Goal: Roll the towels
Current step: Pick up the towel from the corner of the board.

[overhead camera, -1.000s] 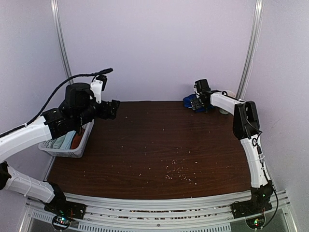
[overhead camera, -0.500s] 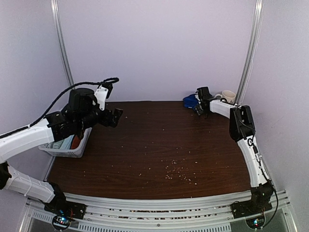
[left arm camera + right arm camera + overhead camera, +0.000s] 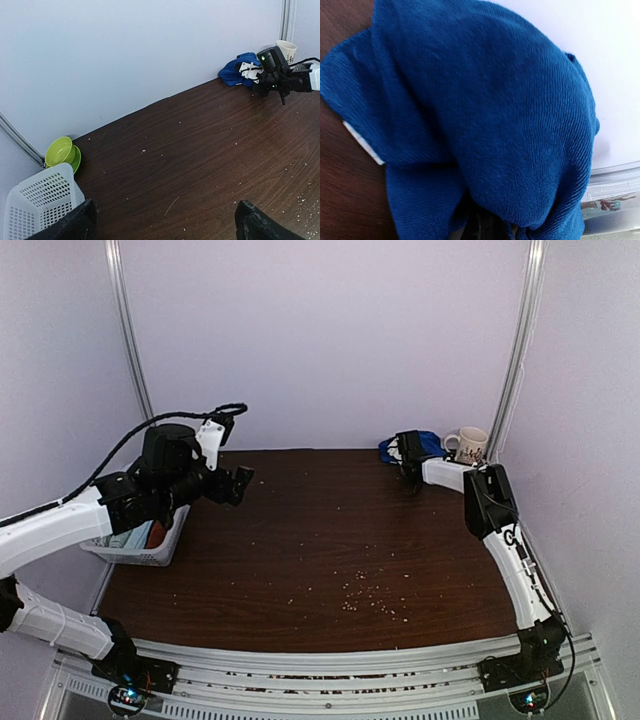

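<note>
Blue towel [image 3: 485, 115]: royal blue, ribbed terry, bunched in a soft hump at the table's far right corner, against the wall.
Right gripper [image 3: 407, 462]: pressed together on a fold of the cloth, with fabric gathered round its dark fingers.
Mint-green towel [image 3: 127, 536]: a pale crumple in the basket, mostly hidden.
Mug [image 3: 470, 445]: white, patterned, just beside the blue heap.
Left gripper [image 3: 238, 483]: spread wide, holding nothing, up above the table's left side.
Basket [image 3: 40, 200]: white perforated plastic, far left edge.
Table [image 3: 330, 530]: dark wood grain, speckled with pale crumbs [image 3: 365, 598].
</note>
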You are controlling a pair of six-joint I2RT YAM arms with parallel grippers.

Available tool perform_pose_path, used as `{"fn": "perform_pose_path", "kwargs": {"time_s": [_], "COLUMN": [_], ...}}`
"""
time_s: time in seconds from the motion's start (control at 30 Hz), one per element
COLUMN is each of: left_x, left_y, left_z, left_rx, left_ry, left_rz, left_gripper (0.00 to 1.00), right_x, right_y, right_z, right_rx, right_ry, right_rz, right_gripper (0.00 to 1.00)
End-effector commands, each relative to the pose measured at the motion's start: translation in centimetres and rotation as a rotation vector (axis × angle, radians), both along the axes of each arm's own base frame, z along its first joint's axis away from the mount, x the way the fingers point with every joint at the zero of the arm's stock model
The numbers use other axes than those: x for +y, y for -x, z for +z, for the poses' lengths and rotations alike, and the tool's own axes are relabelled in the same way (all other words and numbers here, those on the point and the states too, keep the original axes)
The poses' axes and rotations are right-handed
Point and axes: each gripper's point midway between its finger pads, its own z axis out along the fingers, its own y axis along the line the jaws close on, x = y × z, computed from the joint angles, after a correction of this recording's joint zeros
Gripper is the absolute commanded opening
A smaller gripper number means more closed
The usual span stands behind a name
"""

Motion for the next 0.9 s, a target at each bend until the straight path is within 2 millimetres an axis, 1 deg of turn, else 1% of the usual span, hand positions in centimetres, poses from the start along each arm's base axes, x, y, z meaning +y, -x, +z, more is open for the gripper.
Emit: {"fn": "perform_pose_path", "kwargs": {"time_s": [0.0, 0.03, 0.07, 0.1, 0.17, 0.23, 0.3, 0.33, 0.37, 0.4, 0.47, 0.5, 0.57, 0.6, 0.7, 0.73, 0.77, 0.87], "left_x": [0.7, 0.8, 1.1, 1.6, 2.8, 3.9, 4.2, 3.9, 3.4, 2.8, 1.7, 0.9, -0.9, -1.7, -4.2, -4.8, -5.4, -6.8], "left_y": [-0.1, -0.1, -0.1, 0.0, 0.1, 0.4, 0.8, 1.0, 1.2, 1.3, 1.3, 1.4, 1.5, 1.6, 2.6, 2.9, 3.3, 4.4], "left_z": [1.6, 1.9, 2.2, 2.7, 3.2, 3.3, 3.4, 3.4, 3.4, 3.4, 2.7, 2.3, 1.1, 0.7, 0.0, -0.2, -0.2, -0.2], "left_rx": [-0.067, -0.078, -0.091, -0.106, -0.133, -0.153, -0.165, -0.167, -0.164, -0.160, -0.132, -0.114, -0.074, -0.057, -0.028, -0.021, -0.020, -0.013], "left_ry": [0.017, 0.021, 0.032, 0.056, 0.081, 0.098, 0.122, 0.134, 0.141, 0.146, 0.140, 0.132, 0.105, 0.102, 0.115, 0.123, 0.132, 0.159], "left_rz": [0.020, 0.023, 0.037, 0.065, 0.119, 0.159, 0.164, 0.139, 0.108, 0.076, 0.020, -0.017, -0.108, -0.145, -0.293, -0.329, -0.367, -0.469], "left_gripper": [0.98, 0.98, 0.98, 0.98, 0.98, 0.98, 0.98, 0.98, 0.98, 0.98, 0.98, 0.98, 0.98, 0.98, 0.98, 0.98, 0.98, 0.98], "right_x": [3.9, 4.6, 5.1, 5.8, 7.1, 8.1, 9.2, 9.8, 10.3, 10.8, 11.9, 12.7, 14.2, 15.0, 16.2, 16.3, 16.5, 17.2], "right_y": [1.2, 1.6, 2.3, 2.9, 4.2, 6.2, 8.2, 9.3, 10.7, 12.0, 14.9, 16.5, 20.0, 21.8, 26.4, 27.6, 28.5, 31.2], "right_z": [1.9, 3.1, 3.7, 4.9, 7.8, 9.9, 12.4, 13.7, 16.0, 17.2, 19.4, 20.1, 22.1, 22.9, 25.8, 25.8, 26.7, 26.3], "right_rx": [-0.011, -0.023, -0.019, -0.025, -0.040, -0.033, -0.030, -0.025, -0.036, -0.029, 0.009, 0.039, 0.097, 0.127, 0.157, 0.171, 0.158, 0.213], "right_ry": [0.046, 0.036, 0.026, 0.007, -0.032, -0.071, -0.146, -0.181, -0.227, -0.270, -0.358, -0.401, -0.481, -0.517, -0.654, -0.686, -0.717, -0.758], "right_rz": [0.074, 0.086, 0.099, 0.113, 0.145, 0.174, 0.203, 0.221, 0.240, 0.261, 0.324, 0.367, 0.466, 0.515, 0.646, 0.675, 0.702, 0.794], "right_gripper": [0.00, 0.00, 0.00, 0.00, 0.00, 0.00, 0.00, 0.00, 0.00, 0.00, 0.00, 0.00, 0.00, 0.00, 0.00, 0.00, 0.00, 0.00]}}
